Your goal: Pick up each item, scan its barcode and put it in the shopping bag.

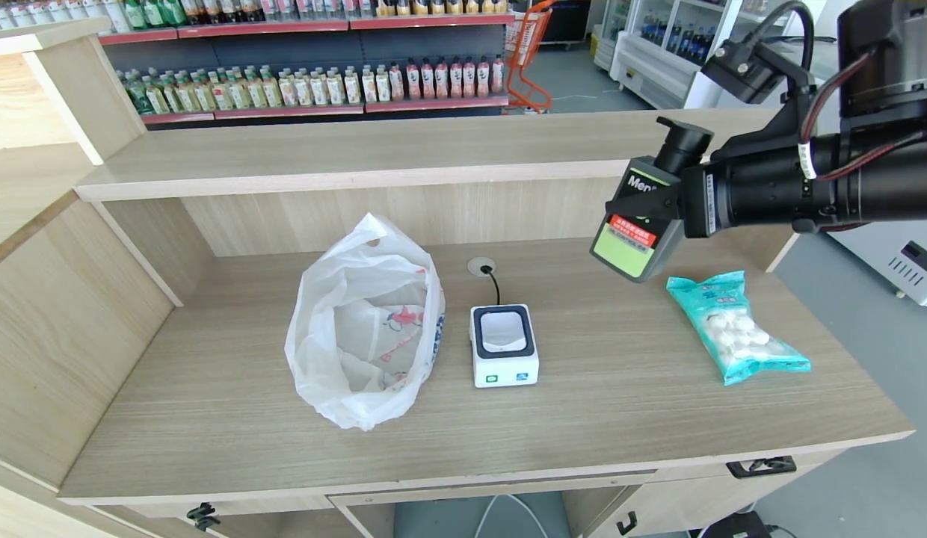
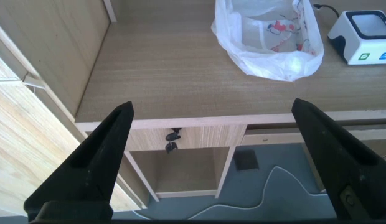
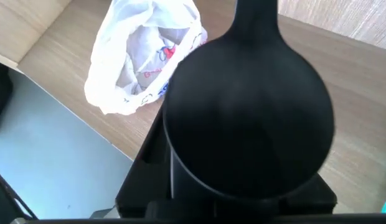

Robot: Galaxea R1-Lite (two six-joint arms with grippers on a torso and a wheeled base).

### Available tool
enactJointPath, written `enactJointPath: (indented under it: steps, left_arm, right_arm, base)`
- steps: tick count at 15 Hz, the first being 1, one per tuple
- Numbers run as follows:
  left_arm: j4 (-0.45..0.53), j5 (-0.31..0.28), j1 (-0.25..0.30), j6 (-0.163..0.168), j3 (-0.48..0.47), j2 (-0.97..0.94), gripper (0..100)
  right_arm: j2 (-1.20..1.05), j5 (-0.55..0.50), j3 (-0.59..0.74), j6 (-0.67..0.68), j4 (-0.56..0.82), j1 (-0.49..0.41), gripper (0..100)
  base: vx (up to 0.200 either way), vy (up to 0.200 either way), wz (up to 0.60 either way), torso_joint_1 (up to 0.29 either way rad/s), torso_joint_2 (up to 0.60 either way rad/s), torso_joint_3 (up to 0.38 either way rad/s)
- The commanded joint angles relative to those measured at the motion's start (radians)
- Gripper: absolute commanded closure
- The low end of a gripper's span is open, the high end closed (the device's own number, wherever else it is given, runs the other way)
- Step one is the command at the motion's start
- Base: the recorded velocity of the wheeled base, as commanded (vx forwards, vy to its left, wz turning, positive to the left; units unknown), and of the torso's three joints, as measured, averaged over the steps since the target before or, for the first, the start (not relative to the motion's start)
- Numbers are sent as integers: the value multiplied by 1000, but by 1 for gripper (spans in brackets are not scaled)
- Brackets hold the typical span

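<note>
My right gripper (image 1: 686,200) is shut on a dark bottle (image 1: 637,229) with a black cap and a grey and green label. It holds the bottle tilted in the air above the counter's right part, beyond and to the right of the white barcode scanner (image 1: 504,344). From the right wrist, the bottle's black rounded cap (image 3: 249,124) blocks much of what lies below. The white plastic shopping bag (image 1: 366,321) lies open just left of the scanner. A teal packet of white sweets (image 1: 733,329) lies at the right. My left gripper (image 2: 213,109) hangs open and empty over the counter's front edge.
The wooden counter (image 1: 583,418) has a raised back ledge and a side wall on the left. The scanner's cable runs to a round hole (image 1: 481,265) behind it. Drawers and hooks sit under the front edge. Shelves of bottles stand far behind.
</note>
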Motion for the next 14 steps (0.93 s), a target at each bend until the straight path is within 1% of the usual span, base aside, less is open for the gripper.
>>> enactJointPath:
  steps: [1, 4, 6, 9, 11, 12, 14]
  left_arm:
    - [0, 0, 0, 0, 0, 0, 0]
    - [0, 0, 0, 0, 0, 0, 0]
    - [0, 0, 0, 0, 0, 0, 0]
    - [0, 0, 0, 0, 0, 0, 0]
    - [0, 0, 0, 0, 0, 0, 0]
    - [0, 0, 0, 0, 0, 0, 0]
    - [0, 0, 0, 0, 0, 0, 0]
  right_arm:
    - [21, 1, -26, -19, -1, -19, 100]
    - [25, -14, -31, -107, -1, -49, 100]
    - [25, -14, -34, -104, -24, -45, 100]
    - [32, -16, -8, -75, -68, -45, 100]
    - [52, -16, 23, -52, -130, -48, 100]
    - [74, -14, 20, -9, -144, -48, 100]
    - [117, -14, 17, 51, -194, -46, 100]
  base:
    - [0, 0, 600, 2, 2, 7]
    - [0, 0, 600, -24, 58, 46]
    - [0, 0, 600, -141, 405, 249]
    - [0, 0, 600, -180, 536, 351]
    - [0, 0, 600, -171, 544, 369]
    - [0, 0, 0, -159, 535, 369]
    - [0, 0, 0, -80, 273, 185]
